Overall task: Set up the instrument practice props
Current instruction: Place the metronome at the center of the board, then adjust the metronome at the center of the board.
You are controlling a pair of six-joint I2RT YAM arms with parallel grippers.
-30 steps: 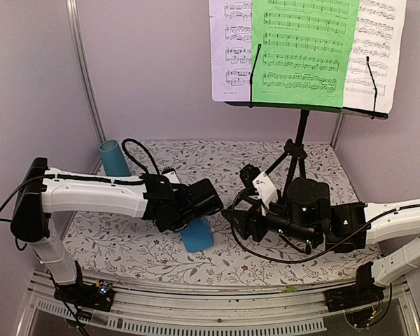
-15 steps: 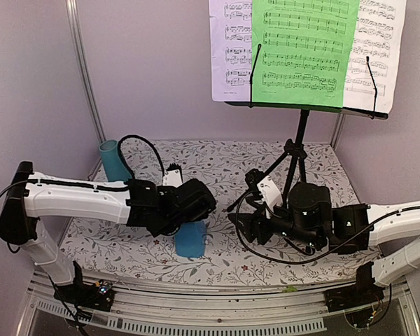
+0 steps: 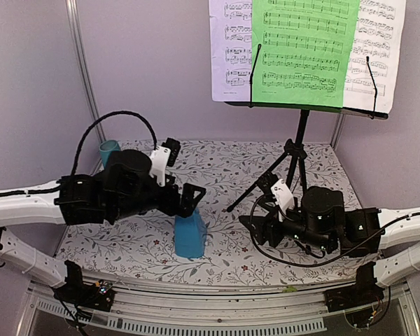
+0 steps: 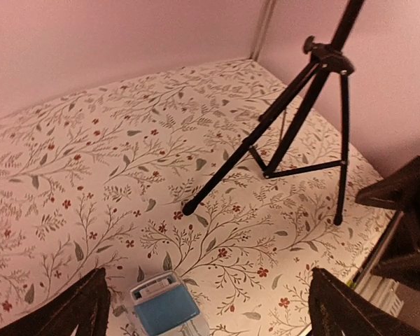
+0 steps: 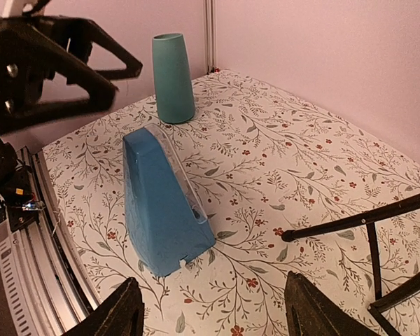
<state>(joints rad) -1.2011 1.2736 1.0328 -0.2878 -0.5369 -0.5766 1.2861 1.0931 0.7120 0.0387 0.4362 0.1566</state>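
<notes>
1. The metronome (image 5: 161, 210) looks like smooth moulded blue plastic with a soft sheen. There's a clear, glossier cover over its front face.
2. The music stand (image 4: 327, 54) reads as thin black metal tubing, more satin than shiny.
3. The sheet-music pages (image 3: 304, 49) are plain matt paper, white and green.
4. The table cover (image 4: 126, 161) is a flat matt floral print. Cloth or paper, can't tell.
5. The teal cup (image 5: 173, 78) is smooth and matt, plastic by the look of it.
6. The fingers (image 5: 122, 311) on the right gripper (image 5: 211, 278) are matt black plastic.
7. The left arm (image 3: 14, 210) and right arm (image 3: 406, 217) have white plastic shells with a light gloss.
</notes>
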